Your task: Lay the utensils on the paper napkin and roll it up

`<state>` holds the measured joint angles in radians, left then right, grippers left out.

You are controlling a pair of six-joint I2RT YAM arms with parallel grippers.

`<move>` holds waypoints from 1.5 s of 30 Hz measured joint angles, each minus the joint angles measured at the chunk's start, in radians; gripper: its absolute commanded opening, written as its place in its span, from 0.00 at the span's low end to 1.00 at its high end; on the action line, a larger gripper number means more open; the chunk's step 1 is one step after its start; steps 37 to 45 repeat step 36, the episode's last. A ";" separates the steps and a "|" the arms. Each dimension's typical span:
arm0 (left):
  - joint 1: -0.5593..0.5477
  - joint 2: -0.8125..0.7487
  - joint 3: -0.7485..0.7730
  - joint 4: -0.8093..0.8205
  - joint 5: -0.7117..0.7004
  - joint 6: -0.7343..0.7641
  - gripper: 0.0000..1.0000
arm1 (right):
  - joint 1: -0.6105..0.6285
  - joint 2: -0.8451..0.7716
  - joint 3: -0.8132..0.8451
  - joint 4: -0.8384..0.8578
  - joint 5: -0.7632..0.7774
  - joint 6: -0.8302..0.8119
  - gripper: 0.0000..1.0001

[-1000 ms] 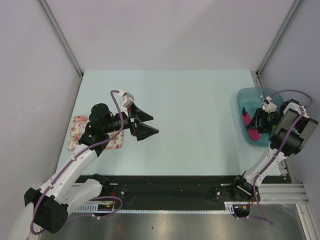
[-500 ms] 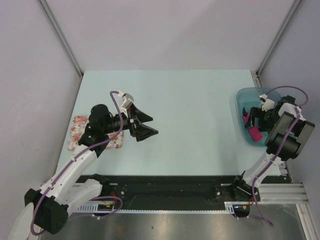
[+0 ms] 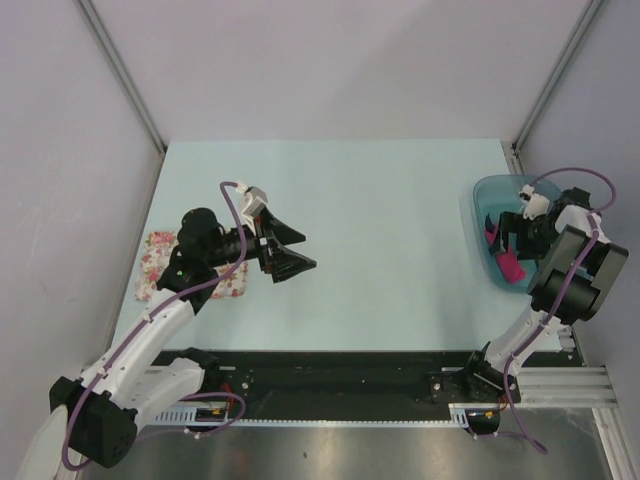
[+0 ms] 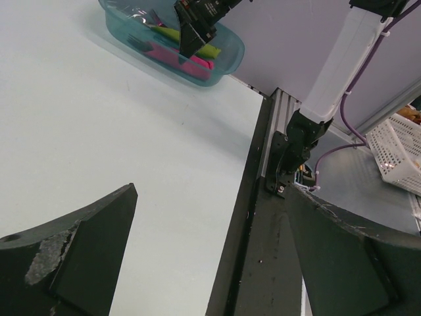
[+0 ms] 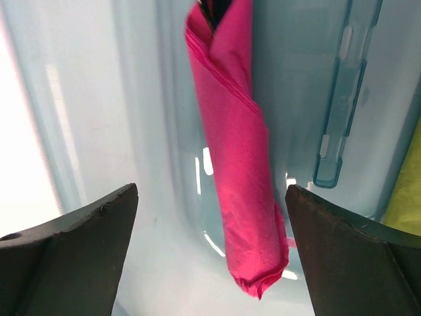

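The magenta paper napkin (image 5: 233, 151) is rolled into a tube and lies in the teal bin (image 5: 99, 99) at the table's right edge. Dark utensil ends (image 5: 212, 10) show inside the roll's top opening. My right gripper (image 5: 210, 191) is open and hangs just above the roll, one finger on each side, not touching it. In the top view the right gripper (image 3: 505, 240) is over the bin (image 3: 480, 195) and the roll (image 3: 507, 264) shows below it. My left gripper (image 3: 308, 250) is open and empty above the table's left middle. The left wrist view shows the roll (image 4: 181, 58) in the far bin.
A white floral cloth (image 3: 160, 262) lies on the table under the left arm. A yellow-green strip (image 5: 404, 191) lies in the bin beside the roll. A fork-like piece (image 4: 136, 43) also lies in the bin. A black rail (image 3: 330, 370) runs along the near edge.
The right gripper has shifted a little toward the far side of the bin, and more of the roll shows. The left arm has not moved.
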<state>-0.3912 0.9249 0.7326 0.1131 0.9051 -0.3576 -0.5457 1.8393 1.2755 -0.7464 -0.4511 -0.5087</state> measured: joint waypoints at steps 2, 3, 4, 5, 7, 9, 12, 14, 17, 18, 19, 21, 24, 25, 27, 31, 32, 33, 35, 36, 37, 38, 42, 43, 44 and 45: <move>0.000 0.001 0.000 -0.001 0.000 0.001 1.00 | 0.000 -0.008 0.016 -0.015 -0.012 0.000 1.00; 0.000 0.001 0.000 -0.003 -0.001 0.002 1.00 | 0.000 -0.016 0.025 -0.023 -0.019 0.000 1.00; 0.000 0.002 0.000 -0.006 -0.002 0.002 1.00 | 0.000 -0.024 0.031 -0.028 -0.025 0.000 1.00; 0.001 0.003 0.000 -0.010 -0.002 0.005 1.00 | 0.000 -0.036 0.043 -0.039 -0.031 0.000 1.00; 0.003 0.003 0.000 -0.018 -0.004 0.011 1.00 | 0.000 -0.056 0.065 -0.050 -0.034 0.001 1.00; 0.008 0.004 0.000 -0.028 -0.009 0.019 1.00 | 0.001 -0.075 0.096 -0.058 -0.036 0.001 1.00; 0.023 0.016 0.029 -0.085 -0.026 0.039 1.00 | 0.007 -0.097 0.138 -0.065 -0.036 0.002 1.00; 0.037 0.033 0.067 -0.130 -0.047 0.056 1.00 | 0.016 -0.117 0.164 -0.072 -0.036 0.005 1.00; 0.069 0.081 0.168 -0.247 -0.112 0.095 1.00 | 0.061 -0.163 0.198 -0.091 -0.037 0.025 1.00; 0.081 0.106 0.215 -0.296 -0.138 0.109 1.00 | 0.087 -0.181 0.211 -0.095 -0.038 0.039 1.00; 0.097 0.134 0.268 -0.353 -0.163 0.126 1.00 | 0.119 -0.199 0.224 -0.097 -0.042 0.058 1.00; 0.136 0.203 0.382 -0.464 -0.209 0.158 1.00 | 0.202 -0.235 0.246 -0.090 -0.046 0.107 1.00; 0.211 0.293 0.518 -0.619 -0.279 0.208 1.00 | 0.365 -0.289 0.251 -0.064 -0.043 0.203 1.00; 0.233 0.306 0.534 -0.650 -0.298 0.222 1.00 | 0.408 -0.299 0.250 -0.053 -0.041 0.232 1.00; 0.300 0.314 0.539 -0.722 -0.330 0.257 1.00 | 0.541 -0.326 0.228 0.001 -0.026 0.316 1.00; 0.380 0.290 0.500 -0.795 -0.408 0.299 1.00 | 0.747 -0.371 0.131 0.097 0.036 0.440 1.00; 0.383 0.280 0.482 -0.802 -0.426 0.307 1.00 | 0.796 -0.380 0.101 0.118 0.060 0.457 1.00; 0.383 0.264 0.457 -0.813 -0.448 0.312 0.99 | 0.846 -0.391 0.067 0.136 0.084 0.466 1.00; 0.383 0.227 0.402 -0.826 -0.487 0.330 1.00 | 0.914 -0.412 0.009 0.142 0.118 0.478 1.00; 0.383 0.208 0.375 -0.837 -0.502 0.336 1.00 | 0.931 -0.424 -0.015 0.142 0.127 0.483 1.00; 0.383 0.208 0.375 -0.837 -0.502 0.336 1.00 | 0.931 -0.424 -0.015 0.142 0.127 0.483 1.00; 0.383 0.208 0.375 -0.837 -0.502 0.336 1.00 | 0.931 -0.424 -0.015 0.142 0.127 0.483 1.00; 0.383 0.208 0.375 -0.837 -0.502 0.336 1.00 | 0.931 -0.424 -0.015 0.142 0.127 0.483 1.00; 0.383 0.208 0.375 -0.837 -0.502 0.336 1.00 | 0.931 -0.424 -0.015 0.142 0.127 0.483 1.00; 0.383 0.208 0.375 -0.837 -0.502 0.336 1.00 | 0.931 -0.424 -0.015 0.142 0.127 0.483 1.00; 0.383 0.208 0.375 -0.837 -0.502 0.336 1.00 | 0.931 -0.424 -0.015 0.142 0.127 0.483 1.00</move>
